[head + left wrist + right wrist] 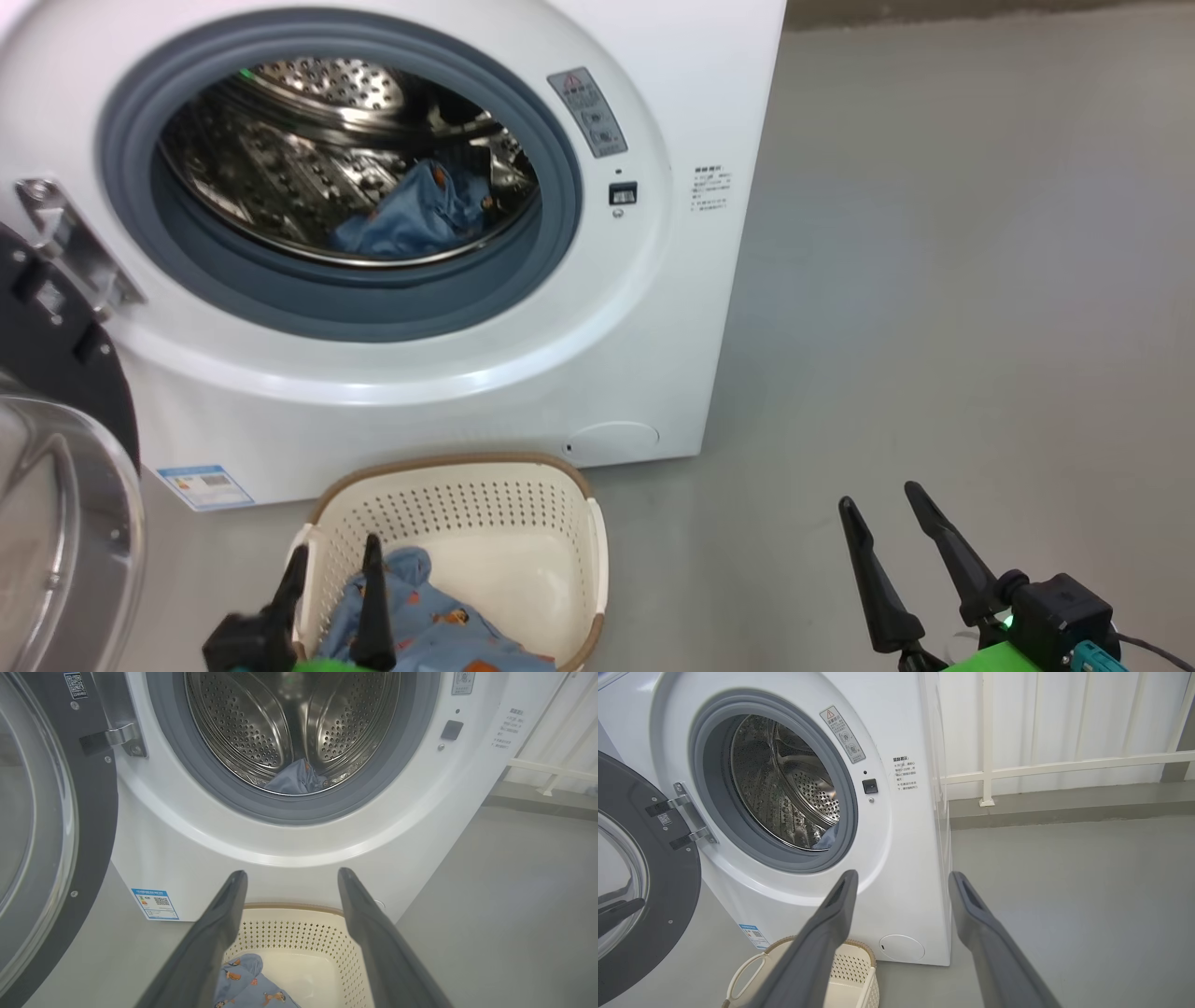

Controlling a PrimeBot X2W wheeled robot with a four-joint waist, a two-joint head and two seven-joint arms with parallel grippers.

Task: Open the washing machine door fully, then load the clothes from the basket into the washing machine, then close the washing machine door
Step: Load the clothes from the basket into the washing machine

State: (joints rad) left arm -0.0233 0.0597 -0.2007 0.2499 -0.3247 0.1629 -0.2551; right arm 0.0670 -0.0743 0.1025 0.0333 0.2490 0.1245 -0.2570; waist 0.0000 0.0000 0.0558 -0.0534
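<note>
We are loading the clothes (439,630): one piece is in the drum (280,168), one is waiting in the basket (467,495).

A light blue printed garment is lying in the basket directly beneath the left gripper (336,551), whose fingers are spread and holding nothing. Another blue piece is sitting low in the drum of the washing machine (653,308), ahead of and above that gripper. The washing machine door (79,383) is standing swung wide to that gripper's left. The right gripper (878,499) is hanging released and empty over bare floor (934,280), well to the right of the basket. As we judge it, the next move is calling for the left gripper to descend, close on a raised fold of cloth, then carry it over the rim and through the grey ring.
</note>
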